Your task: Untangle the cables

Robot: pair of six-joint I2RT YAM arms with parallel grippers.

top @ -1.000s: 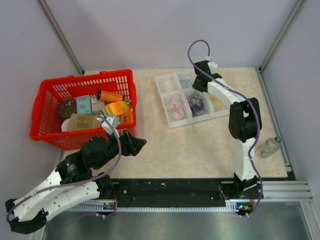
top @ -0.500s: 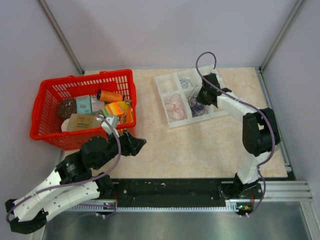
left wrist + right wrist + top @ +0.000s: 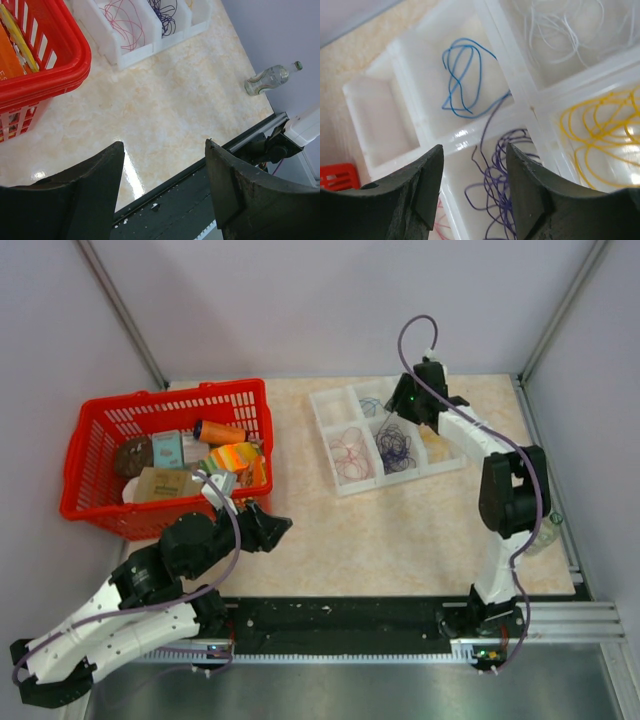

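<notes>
The cables lie sorted by colour in a white compartment tray (image 3: 345,487): pink-red (image 3: 348,452), purple (image 3: 397,448) and blue (image 3: 372,406). My right gripper (image 3: 401,407) hovers open over the tray's far side. In the right wrist view the right gripper (image 3: 475,150) has nothing between its fingers. Below it lie the purple cables (image 3: 506,175), and one purple strand crosses the divider towards the blue cable (image 3: 465,75). White cables (image 3: 560,25) and yellow cables (image 3: 600,135) fill neighbouring compartments. My left gripper (image 3: 279,526) rests open and empty near the table's front, not far from the tray (image 3: 125,55).
A red basket (image 3: 100,455) with boxes and packets stands at the left, and its rim (image 3: 60,75) is close to the left gripper (image 3: 164,145). A small bottle (image 3: 540,532) stands at the right edge, beside the right arm. A black rail runs along the front.
The right gripper dipped into the purple compartment, then drew back towards the tray's far side and went from shut to open. The left arm has not moved.
</notes>
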